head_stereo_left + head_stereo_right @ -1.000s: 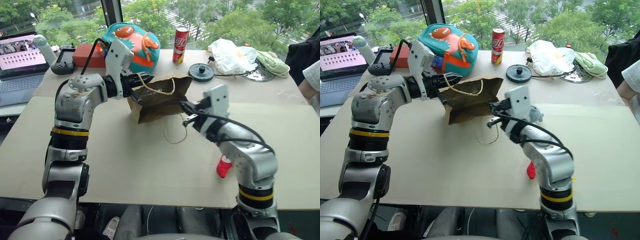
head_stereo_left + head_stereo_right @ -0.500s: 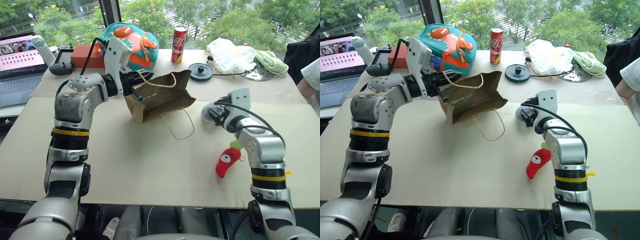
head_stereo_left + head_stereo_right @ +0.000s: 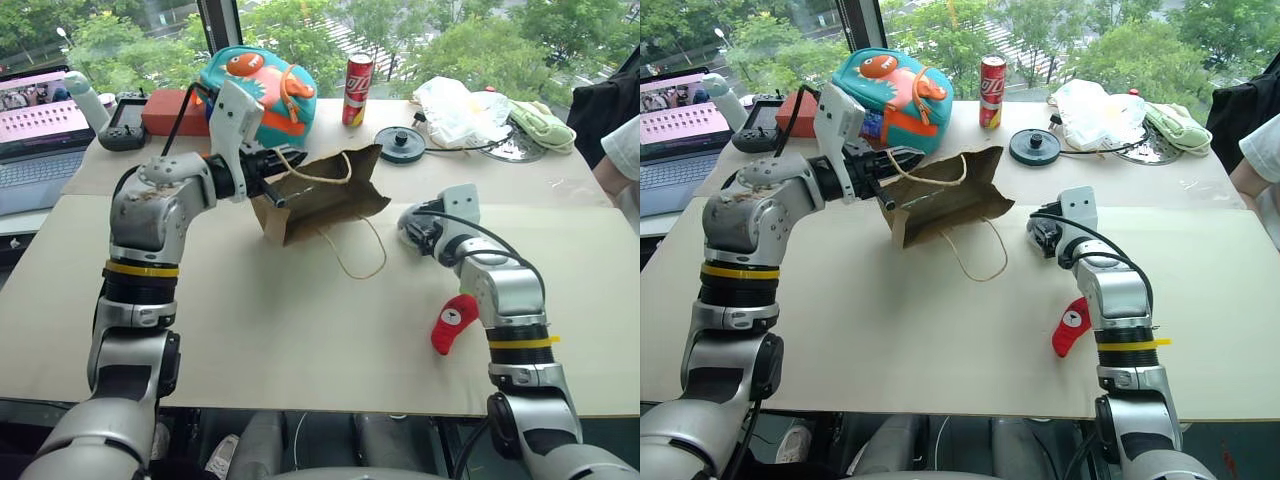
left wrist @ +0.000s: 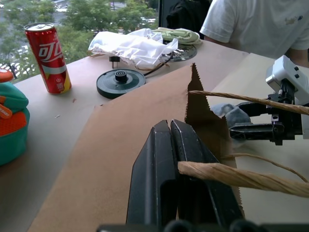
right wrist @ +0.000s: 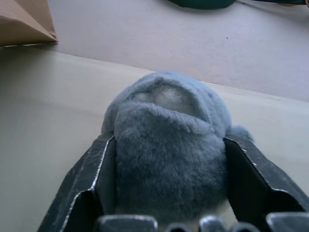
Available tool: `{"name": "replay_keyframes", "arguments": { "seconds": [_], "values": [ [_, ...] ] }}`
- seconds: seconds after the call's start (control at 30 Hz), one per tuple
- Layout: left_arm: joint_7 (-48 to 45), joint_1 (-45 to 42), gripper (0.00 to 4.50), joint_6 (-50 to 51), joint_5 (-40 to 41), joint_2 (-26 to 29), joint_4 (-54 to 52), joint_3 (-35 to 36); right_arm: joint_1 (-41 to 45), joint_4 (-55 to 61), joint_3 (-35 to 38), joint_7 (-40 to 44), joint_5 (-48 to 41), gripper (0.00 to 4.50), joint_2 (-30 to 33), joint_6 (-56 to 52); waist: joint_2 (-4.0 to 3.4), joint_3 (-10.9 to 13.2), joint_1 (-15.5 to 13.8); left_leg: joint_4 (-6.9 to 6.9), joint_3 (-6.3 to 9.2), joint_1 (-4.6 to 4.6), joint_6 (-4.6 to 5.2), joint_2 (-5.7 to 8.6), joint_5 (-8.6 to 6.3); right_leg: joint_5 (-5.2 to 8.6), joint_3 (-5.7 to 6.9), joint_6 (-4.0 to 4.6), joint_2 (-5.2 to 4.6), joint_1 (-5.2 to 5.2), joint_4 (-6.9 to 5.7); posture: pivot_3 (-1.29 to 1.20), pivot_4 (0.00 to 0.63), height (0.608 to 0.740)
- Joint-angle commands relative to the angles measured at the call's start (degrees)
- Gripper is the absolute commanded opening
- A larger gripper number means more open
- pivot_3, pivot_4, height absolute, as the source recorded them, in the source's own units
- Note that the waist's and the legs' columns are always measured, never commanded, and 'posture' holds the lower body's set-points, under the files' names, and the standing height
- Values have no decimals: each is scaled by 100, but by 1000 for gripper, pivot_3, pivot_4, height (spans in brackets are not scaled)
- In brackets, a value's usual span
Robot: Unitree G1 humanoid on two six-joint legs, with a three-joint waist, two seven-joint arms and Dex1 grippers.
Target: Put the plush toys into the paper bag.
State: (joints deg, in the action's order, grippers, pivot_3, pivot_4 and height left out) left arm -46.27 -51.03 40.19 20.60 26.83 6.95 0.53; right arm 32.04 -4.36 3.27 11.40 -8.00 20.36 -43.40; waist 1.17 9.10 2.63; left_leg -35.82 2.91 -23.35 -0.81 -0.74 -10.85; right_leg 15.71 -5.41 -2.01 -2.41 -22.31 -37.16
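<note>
Right gripper set around round grey-blue plush toy: one black finger on each flank, toy filling the gap, resting on the tan table. Pads look to be touching the fur, though whether they squeeze yet cannot be told.

Paper bag to the left of that toy and slightly farther off, lifted off the table at its top edge. Mouth apparently turned toward the right-hand side, so the toy's way in runs leftward and up.

Left gripper closed on one of the bag's twisted-cord handles, holding the bag tilted up. Second handle looped loose on the table, between bag and right gripper.

Red plush toy with green leaf top lying near side, just beside the right forearm, long axis slanting from near-left to far-right, leaf end far. Right arm nearer to both toys; left arm occupied with the bag.

Red soda can and fish-face backpack at far edge, clear of the route.
</note>
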Motion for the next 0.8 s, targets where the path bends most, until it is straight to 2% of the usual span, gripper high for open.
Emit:
{"name": "replay_keyframes", "arguments": {
  "seconds": [0.03,0.13,0.33,0.57,0.73,0.8],
  "values": [
    [-34,-84,0,-46,93,61,-215,59,-126,312,9,82,-35,1702,-2,-141,0,0,-2,0,0,0,0,0,0,0,0,0,0,0,0,0,150,739],
    [-35,-128,0,-46,94,51,-158,69,-212,458,43,102,-83,731,-47,-210,0,0,-3,0,0,0,0,0,0,0,0,0,0,0,0,0,150,739],
    [14,-222,0,48,172,-2,-97,149,-325,1304,444,68,-299,731,-74,-369,0,0,-5,1,1,-2,0,0,0,0,1,0,0,-1,0,0,150,739],
    [87,-265,0,163,313,-26,-88,233,-176,3147,1230,316,-1283,731,187,-1648,-4,3,-12,1,5,-9,0,0,0,0,3,0,-1,-5,1,0,150,739],
    [115,-268,0,225,385,-34,-108,248,-17,4009,1235,565,-2129,731,220,-2696,-4,3,13,2,4,-6,0,-2,0,0,4,0,1,-4,2,0,150,739],
    [125,-283,0,258,416,-54,-104,265,72,4190,939,574,-2258,731,209,-2912,-4,3,9,1,5,-6,0,-3,0,0,4,0,2,-4,1,0,150,739]
  ]
}}
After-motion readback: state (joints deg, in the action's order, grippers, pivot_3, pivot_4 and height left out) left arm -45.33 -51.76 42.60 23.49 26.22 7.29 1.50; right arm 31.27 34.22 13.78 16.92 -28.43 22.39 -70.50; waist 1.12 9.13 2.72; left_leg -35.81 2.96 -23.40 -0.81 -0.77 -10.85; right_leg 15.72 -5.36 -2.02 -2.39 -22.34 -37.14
